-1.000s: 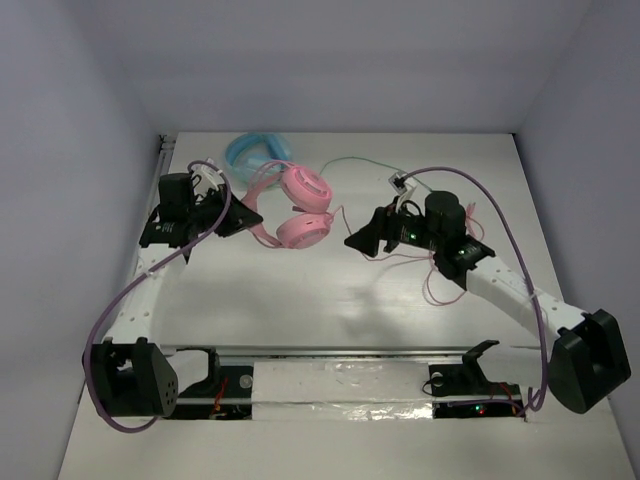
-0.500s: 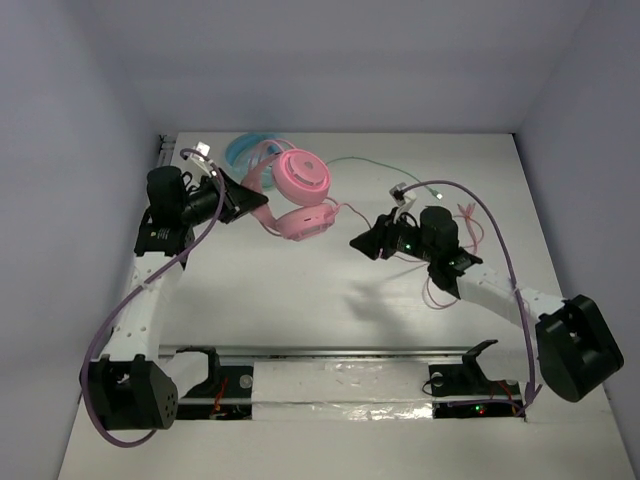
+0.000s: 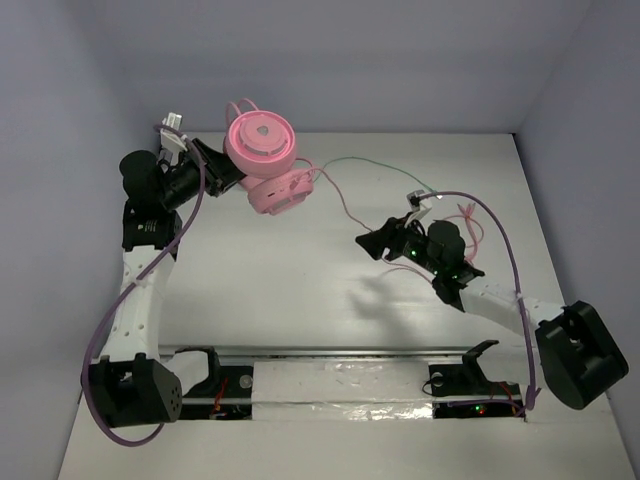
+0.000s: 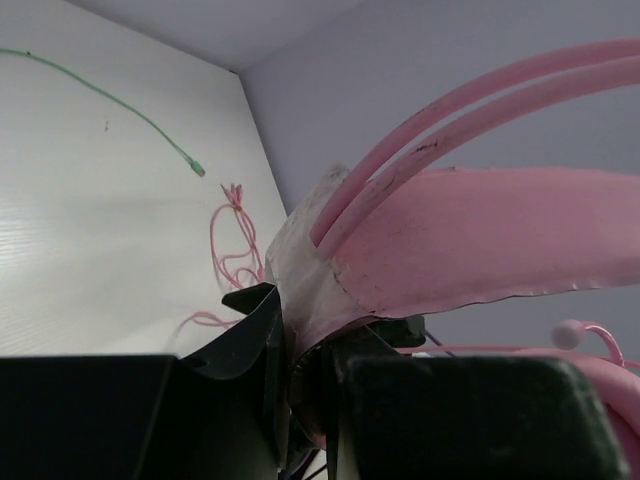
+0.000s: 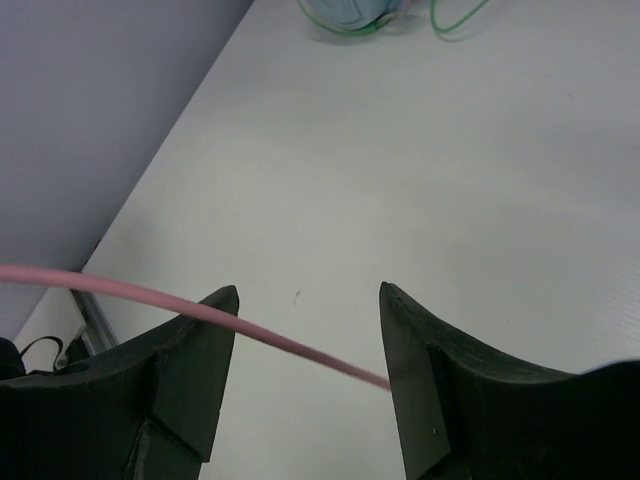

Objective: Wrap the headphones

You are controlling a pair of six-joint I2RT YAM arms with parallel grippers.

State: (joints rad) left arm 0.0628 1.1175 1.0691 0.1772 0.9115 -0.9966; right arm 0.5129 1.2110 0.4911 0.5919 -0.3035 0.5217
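Observation:
My left gripper (image 3: pixel 218 166) is shut on the headband of the pink headphones (image 3: pixel 262 148) and holds them up off the table at the back left, one earcup facing up and the other (image 3: pixel 280 193) hanging below. In the left wrist view my left gripper (image 4: pixel 300 335) clamps the flat pink band (image 4: pixel 480 230) under the thin double rods. The thin pink cable (image 3: pixel 340 205) runs from the headphones to my right gripper (image 3: pixel 368 243), which is open. In the right wrist view the cable (image 5: pixel 270 335) crosses between the fingers of my right gripper (image 5: pixel 308 292). More cable lies looped (image 3: pixel 465 225) behind the right arm.
A green cable (image 3: pixel 372 162) runs across the back of the table, and its plug end shows in the left wrist view (image 4: pixel 198 170). The light blue headphones (image 5: pixel 350 12) lie at the back, hidden behind the pink earcup in the top view. Walls enclose the table on three sides.
My left gripper has lifted the pink headphones off the table, up and toward the back left. The cable has pulled out toward them. My right gripper has shifted slightly and stays open.

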